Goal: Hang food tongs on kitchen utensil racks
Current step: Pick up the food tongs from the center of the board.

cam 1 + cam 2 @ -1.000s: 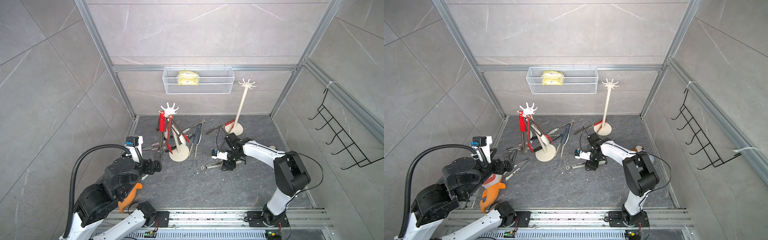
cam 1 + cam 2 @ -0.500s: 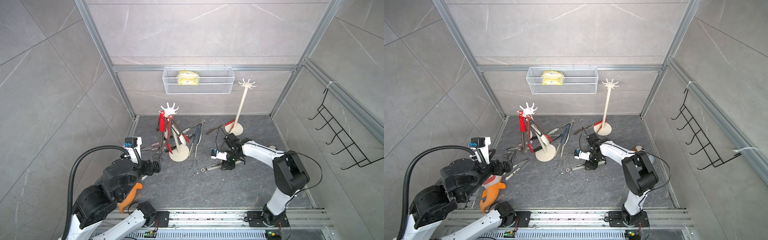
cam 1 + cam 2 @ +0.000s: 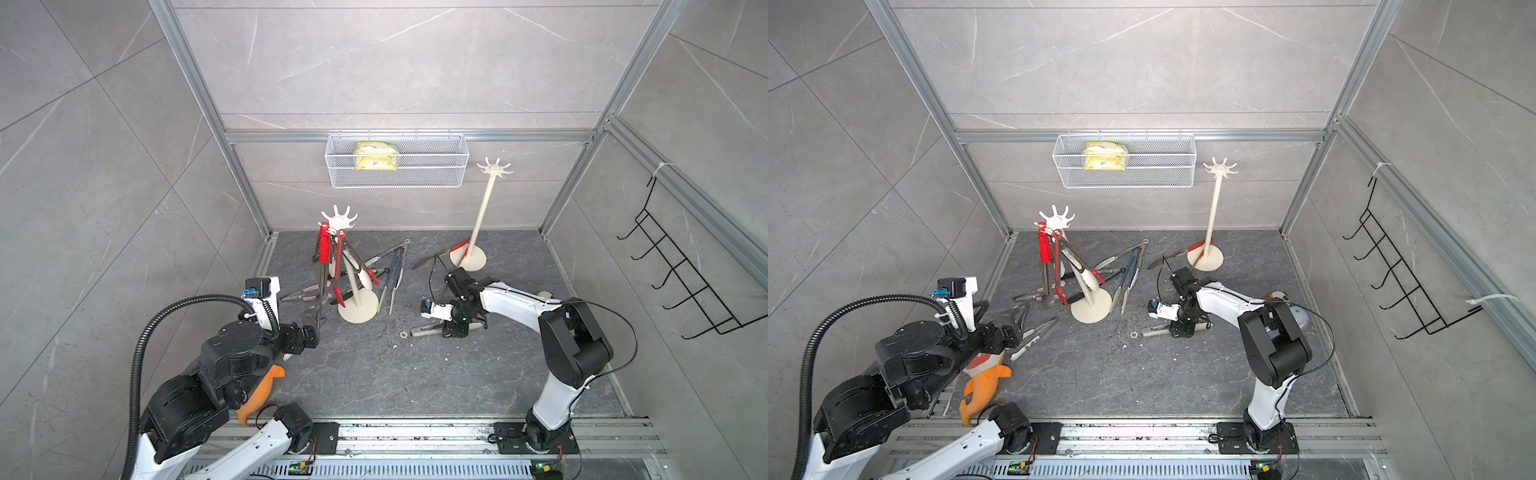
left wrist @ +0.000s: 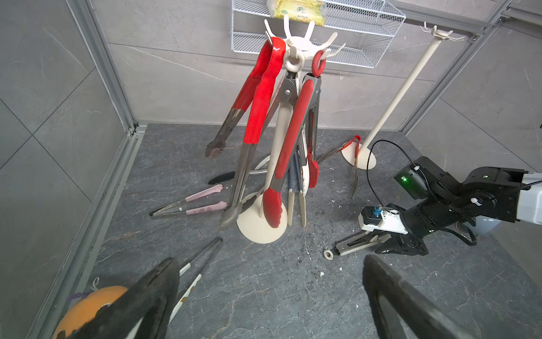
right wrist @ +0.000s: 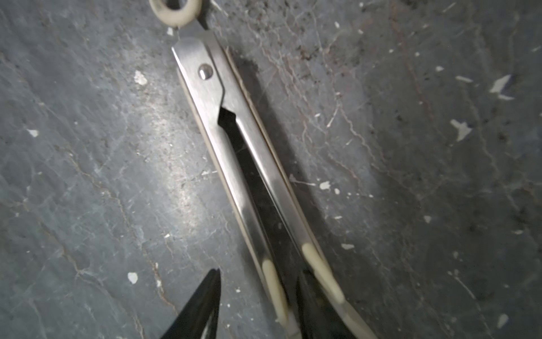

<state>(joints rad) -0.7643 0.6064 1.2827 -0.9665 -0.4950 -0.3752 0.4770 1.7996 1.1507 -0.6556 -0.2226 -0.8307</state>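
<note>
Across the dark stone floor [image 3: 374,374], two cream racks: the short rack [image 3: 338,217] at centre carrying red tongs [image 3: 323,245], the tall rack [image 3: 481,216] to the upper right bare. At lower left, the left gripper [image 4: 269,261] spread wide and empty; best kept parked there. Right of centre, flat on the floor, the cream-handled tongs [image 3: 426,329], with the right gripper [image 5: 261,273] astride them, jaws part-closed and a gap beside one finger [image 5: 205,299]. Close squarely across both arms, pinch them together, lift level, and keep the end ring [image 5: 176,11] clear for a hook.
</note>
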